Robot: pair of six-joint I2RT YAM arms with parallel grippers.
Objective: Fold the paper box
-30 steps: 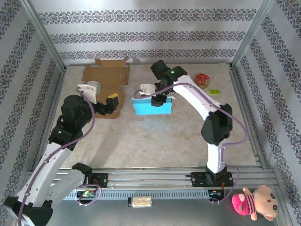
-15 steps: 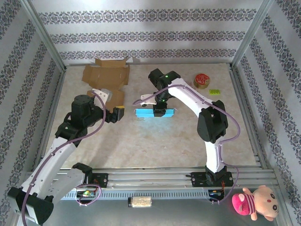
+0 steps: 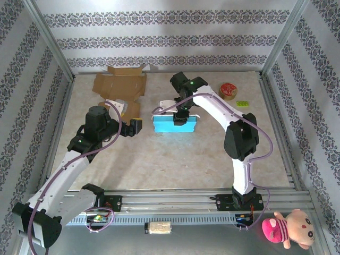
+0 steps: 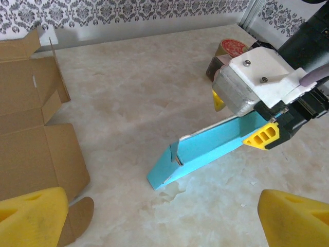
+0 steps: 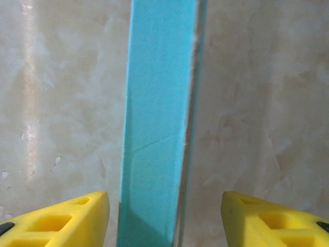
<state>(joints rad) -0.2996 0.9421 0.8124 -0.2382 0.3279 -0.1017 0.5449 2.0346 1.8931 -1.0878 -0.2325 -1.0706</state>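
Right gripper point(image 5: 164, 203) spread astride blue paper box point(image 5: 157, 103); ends cropped.

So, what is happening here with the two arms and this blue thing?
The right arm's fingers stand open astride an upright panel of the blue paper box, not clamping it. The left arm's fingers are wide open and empty, hovering just left of the box. A flattened brown cardboard box lies behind, untouched.
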